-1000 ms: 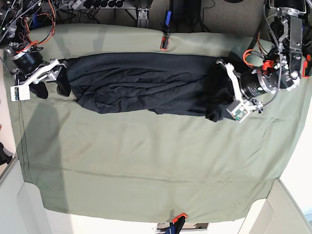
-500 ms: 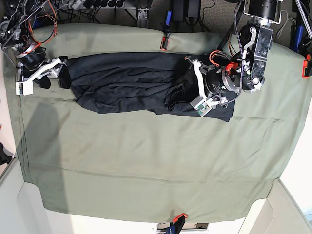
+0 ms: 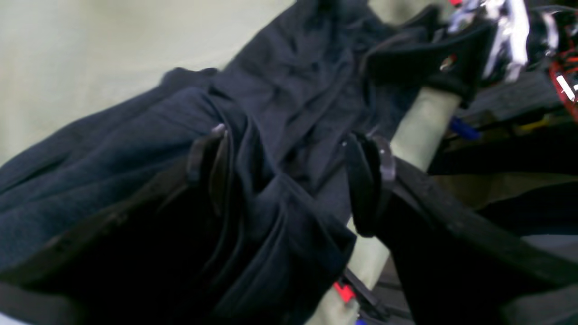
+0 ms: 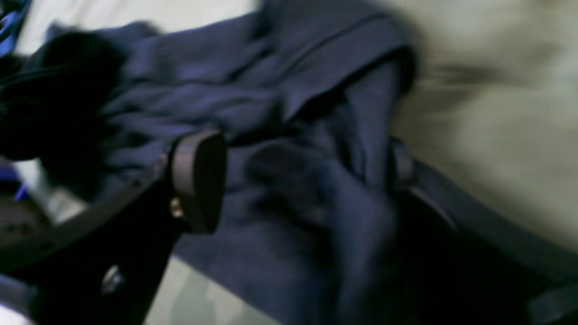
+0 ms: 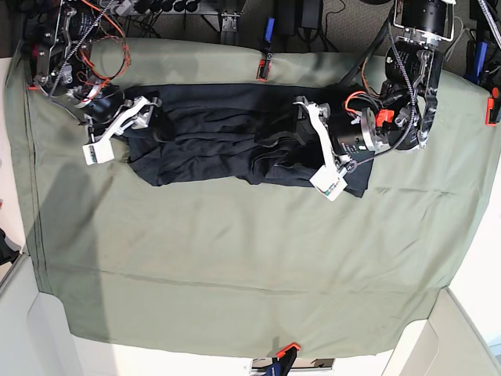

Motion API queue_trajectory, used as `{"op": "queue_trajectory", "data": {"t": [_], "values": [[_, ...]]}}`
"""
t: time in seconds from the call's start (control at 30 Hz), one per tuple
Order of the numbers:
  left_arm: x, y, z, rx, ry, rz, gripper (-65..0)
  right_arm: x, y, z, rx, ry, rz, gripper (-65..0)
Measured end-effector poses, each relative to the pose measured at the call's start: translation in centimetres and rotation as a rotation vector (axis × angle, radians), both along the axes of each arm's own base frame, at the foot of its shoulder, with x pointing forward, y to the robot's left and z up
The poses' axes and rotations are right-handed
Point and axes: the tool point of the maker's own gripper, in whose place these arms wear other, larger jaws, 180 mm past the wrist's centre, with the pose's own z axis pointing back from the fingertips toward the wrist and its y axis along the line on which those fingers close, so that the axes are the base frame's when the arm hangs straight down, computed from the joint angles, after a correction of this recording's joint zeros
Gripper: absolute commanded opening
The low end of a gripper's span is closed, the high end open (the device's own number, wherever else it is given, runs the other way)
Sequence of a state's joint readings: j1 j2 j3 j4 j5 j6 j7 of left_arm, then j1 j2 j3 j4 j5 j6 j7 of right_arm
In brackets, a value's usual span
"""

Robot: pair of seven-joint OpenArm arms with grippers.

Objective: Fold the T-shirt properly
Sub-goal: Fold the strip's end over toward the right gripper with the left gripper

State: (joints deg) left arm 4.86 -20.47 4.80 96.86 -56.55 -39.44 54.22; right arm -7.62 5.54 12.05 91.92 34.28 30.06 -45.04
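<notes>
Dark T-shirt lies bunched between both grippers, part-open left gripper and wide-open right gripper; the right wrist view is blurred.

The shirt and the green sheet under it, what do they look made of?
The shirt looks like a soft matte knit, perhaps cotton: it bunches into thick, rounded folds with no shine. The sheet looks like a thinner, smooth woven cloth: it lies nearly flat with faint, shallow creases. Exact fibres cannot be told.
</notes>
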Motion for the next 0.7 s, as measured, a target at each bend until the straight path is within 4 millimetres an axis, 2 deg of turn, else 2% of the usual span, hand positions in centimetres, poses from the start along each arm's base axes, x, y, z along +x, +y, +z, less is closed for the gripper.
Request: {"op": "queue_trajectory", "data": {"t": [0.1,0.13,0.23,0.27,0.3,0.43,0.5,0.63,0.7], "values": [[-0.1,-0.1,0.1,-0.008,0.009,-0.005,-24.4,-0.2,0.8,0.0,0.004,0.002,0.024,-21.7],[-0.2,-0.2,0.3,-0.024,0.014,-0.007,-24.4,-0.2,1.0,0.0,0.009,0.002,0.024,-26.0],[-1.1,-0.6,0.6,-0.062,0.06,-0.04,-24.4,-0.5,1.1,-0.5,-0.006,0.02,0.03,-50.1],[-1.4,-0.9,0.8,-0.088,0.078,-0.054,-24.4,-0.7,1.2,-0.7,-0.011,0.027,0.034,-56.5],[-1.7,-1.2,1.2,-0.113,0.088,-0.063,-24.4,-0.7,1.2,-0.7,-0.011,0.029,0.034,-59.6],[-2.2,-1.5,1.6,-0.146,0.113,-0.086,-24.4,-0.7,1.1,-0.7,-0.012,0.029,0.034,-60.6],[-1.9,-1.5,1.8,-0.146,0.104,-0.088,-24.4,-0.7,1.1,-0.7,-0.013,0.028,0.033,-65.0],[-1.0,-1.5,2.5,-0.143,0.078,-0.09,-24.4,-0.6,0.5,-0.8,-0.026,0.029,0.019,-65.0],[-1.1,-1.0,1.8,-0.1,0.078,-0.089,-24.4,-0.6,0.4,-0.8,-0.026,0.027,0.016,-65.0]]}}
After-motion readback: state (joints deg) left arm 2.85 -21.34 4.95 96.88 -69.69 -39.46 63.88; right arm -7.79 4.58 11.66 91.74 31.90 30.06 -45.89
